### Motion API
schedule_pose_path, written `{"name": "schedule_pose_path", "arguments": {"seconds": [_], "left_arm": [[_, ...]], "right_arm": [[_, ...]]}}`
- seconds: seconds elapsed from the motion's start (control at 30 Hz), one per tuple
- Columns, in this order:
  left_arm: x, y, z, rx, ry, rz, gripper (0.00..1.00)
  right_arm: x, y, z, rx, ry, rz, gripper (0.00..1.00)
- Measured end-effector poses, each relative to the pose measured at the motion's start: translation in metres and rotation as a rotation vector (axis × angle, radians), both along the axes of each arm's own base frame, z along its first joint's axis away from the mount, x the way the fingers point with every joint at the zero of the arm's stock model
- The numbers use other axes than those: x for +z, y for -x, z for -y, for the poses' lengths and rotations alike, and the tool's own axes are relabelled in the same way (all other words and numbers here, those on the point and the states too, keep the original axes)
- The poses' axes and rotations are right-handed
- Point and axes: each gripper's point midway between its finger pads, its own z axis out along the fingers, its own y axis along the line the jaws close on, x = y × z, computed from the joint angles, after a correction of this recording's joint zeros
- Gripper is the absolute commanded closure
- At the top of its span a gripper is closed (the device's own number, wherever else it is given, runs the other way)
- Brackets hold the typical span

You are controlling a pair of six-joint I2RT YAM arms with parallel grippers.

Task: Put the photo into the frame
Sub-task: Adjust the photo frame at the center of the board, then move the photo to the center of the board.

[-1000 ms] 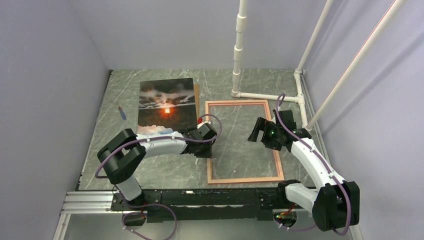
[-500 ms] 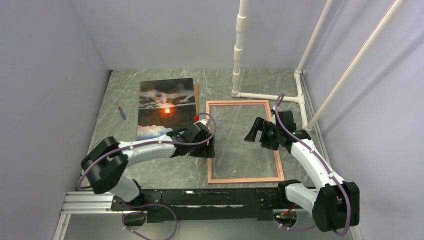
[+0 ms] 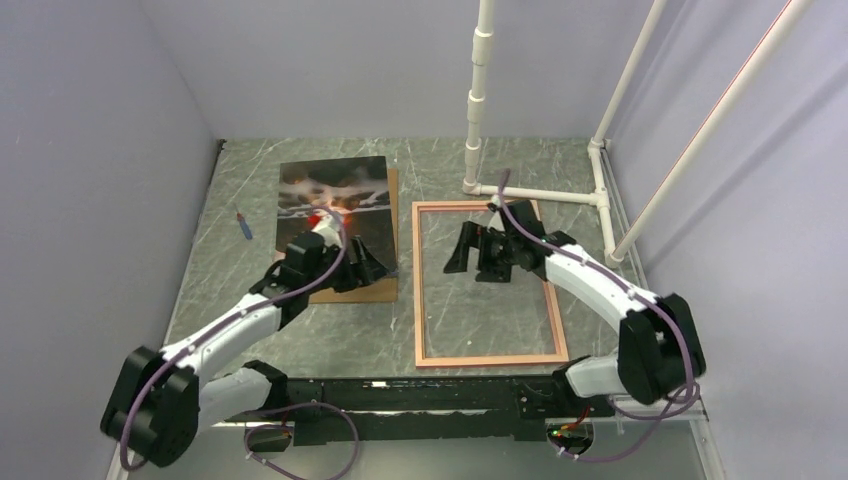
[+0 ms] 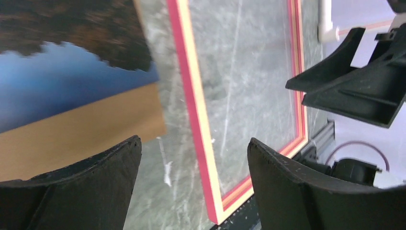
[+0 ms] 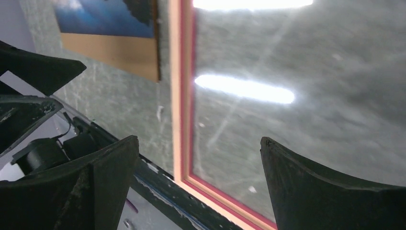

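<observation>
Left claw (image 4: 191,143) wide, empty — photo (image 4: 62,91) just ahead-left of it; best nip its edge low, lift flat. Right claw (image 5: 198,143), wide too, hovers over the frame (image 5: 174,96).

The photo (image 3: 335,182) is dark brown-black with grey cloud, an orange-red glow and a blue patch, the backing board (image 3: 375,288) plain tan brown, the frame (image 3: 490,358) reddish-pink with pale wood, and the table (image 3: 230,262) grey-green marble veined white.
</observation>
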Motion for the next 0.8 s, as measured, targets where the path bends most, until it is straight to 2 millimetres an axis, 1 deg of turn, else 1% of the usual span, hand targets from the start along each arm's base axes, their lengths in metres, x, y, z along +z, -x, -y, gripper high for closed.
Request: {"name": "schedule_pose_path", "arguments": {"seconds": [0.1, 0.2, 0.3, 0.37, 0.5, 0.53, 0.63, 0.8], "left_arm": [[0.007, -0.01, -0.033, 0.099, 0.002, 0.028, 0.15], [0.016, -0.02, -0.071, 0.225, -0.042, 0.069, 0.15], [0.016, -0.02, -0.102, 0.326, -0.139, 0.081, 0.15], [0.015, -0.017, -0.123, 0.392, -0.231, 0.075, 0.15], [0.013, -0.014, -0.153, 0.48, -0.382, 0.054, 0.15], [0.013, -0.014, -0.16, 0.498, -0.419, 0.043, 0.16], [0.008, -0.012, -0.171, 0.52, -0.488, 0.014, 0.16], [-0.001, -0.006, -0.175, 0.512, -0.529, -0.023, 0.17]], "right_arm": [[0.007, -0.012, -0.032, 0.061, -0.013, 0.01, 0.0], [0.011, -0.026, -0.064, 0.113, -0.02, 0.02, 0.0], [0.012, -0.04, -0.094, 0.156, -0.02, 0.027, 0.01], [0.009, -0.05, -0.114, 0.181, -0.018, 0.033, 0.04], [-0.001, -0.061, -0.143, 0.212, -0.007, 0.029, 0.16], [-0.004, -0.065, -0.151, 0.221, -0.006, 0.029, 0.18], [-0.013, -0.071, -0.167, 0.233, 0.006, 0.025, 0.23], [-0.034, -0.075, -0.179, 0.234, 0.06, -0.001, 0.31]]}}
